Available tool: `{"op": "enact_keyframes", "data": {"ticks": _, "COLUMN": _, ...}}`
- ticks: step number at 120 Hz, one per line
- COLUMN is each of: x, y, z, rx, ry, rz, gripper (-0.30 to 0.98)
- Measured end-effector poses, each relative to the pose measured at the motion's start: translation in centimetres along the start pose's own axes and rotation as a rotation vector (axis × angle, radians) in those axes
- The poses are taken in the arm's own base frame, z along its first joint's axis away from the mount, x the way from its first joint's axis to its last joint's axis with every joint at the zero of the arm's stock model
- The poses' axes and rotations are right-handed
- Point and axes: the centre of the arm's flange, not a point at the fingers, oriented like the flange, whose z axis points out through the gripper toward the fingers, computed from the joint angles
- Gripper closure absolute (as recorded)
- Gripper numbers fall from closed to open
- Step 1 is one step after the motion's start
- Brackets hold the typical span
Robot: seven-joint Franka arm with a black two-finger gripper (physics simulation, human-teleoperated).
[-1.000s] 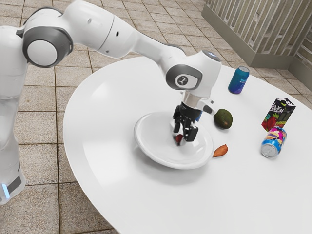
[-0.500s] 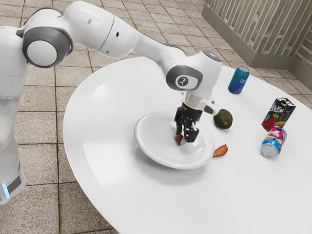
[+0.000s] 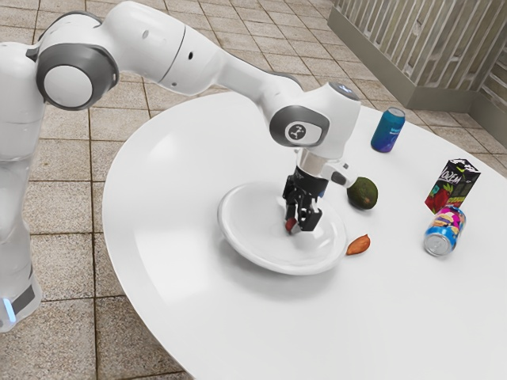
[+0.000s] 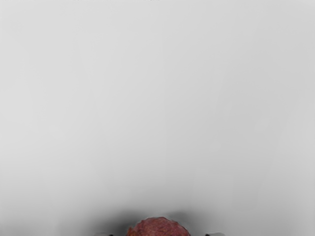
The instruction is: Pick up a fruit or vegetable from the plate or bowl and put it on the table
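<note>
"Location of the item?"

"Dark red, rough-skinned fruit, inside the wide, shallow white dish, directly beneath the black two-finger gripper. The wrist view agrees: reddish, uneven skin close under the hand, pale dish surface around it, a dark shadow alongside."

"Condition of the gripper?"

"Lowered into the dish, pointing down at the fruit. Whether it is clenched on the fruit or released, I cannot tell."

"Nearest the dish?"

"An orange, pointed, leaf-shaped piece, lying on the table just beside the rim, toward the exterior view's right from the gripper. Contact with the rim: cannot tell. A dark green avocado rests on the table near the gripper, on that same side. Behind the gripper, a small blue object, mostly hidden; identity undetermined."

"Further out from the gripper?"

"Well apart, toward the exterior view's right: a multicoloured metal can, lying on its side, and next to it an upright black carton with red fruit artwork. Beyond the avocado, a blue-and-purple metal can, upright."

"Supporting surface?"

"Round, glossy white table, on a floor of beige tiles."
</note>
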Motion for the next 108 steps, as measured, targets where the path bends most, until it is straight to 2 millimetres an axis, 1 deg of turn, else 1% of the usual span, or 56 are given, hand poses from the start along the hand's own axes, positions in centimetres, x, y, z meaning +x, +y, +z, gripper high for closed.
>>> {"op": "enact_keyframes", "data": {"ticks": 68, "x": 0.0, "y": -0.1, "z": -0.2, "rx": 0.02, "ry": 0.003, "rz": -0.002, "gripper": 0.51}}
{"op": "enact_keyframes", "data": {"ticks": 88, "x": 0.4, "y": 0.4, "z": -2.5, "rx": 0.026, "ry": 0.046, "rz": 0.009, "gripper": 0.53}}
{"op": "enact_keyframes", "data": {"ticks": 94, "x": 0.8, "y": 1.5, "z": -4.0, "rx": 0.023, "ry": 0.072, "rz": 0.024, "gripper": 0.53}}
{"op": "enact_keyframes", "data": {"ticks": 99, "x": 1.1, "y": 3.3, "z": -5.3, "rx": 0.018, "ry": 0.097, "rz": 0.05, "gripper": 0.53}}
{"op": "enact_keyframes", "data": {"ticks": 104, "x": 1.2, "y": 5.9, "z": -6.5, "rx": 0.012, "ry": 0.122, "rz": 0.09, "gripper": 0.54}}
{"op": "enact_keyframes", "data": {"ticks": 108, "x": 0.8, "y": 8.8, "z": -7.7, "rx": 0.006, "ry": 0.144, "rz": 0.134, "gripper": 0.55}}
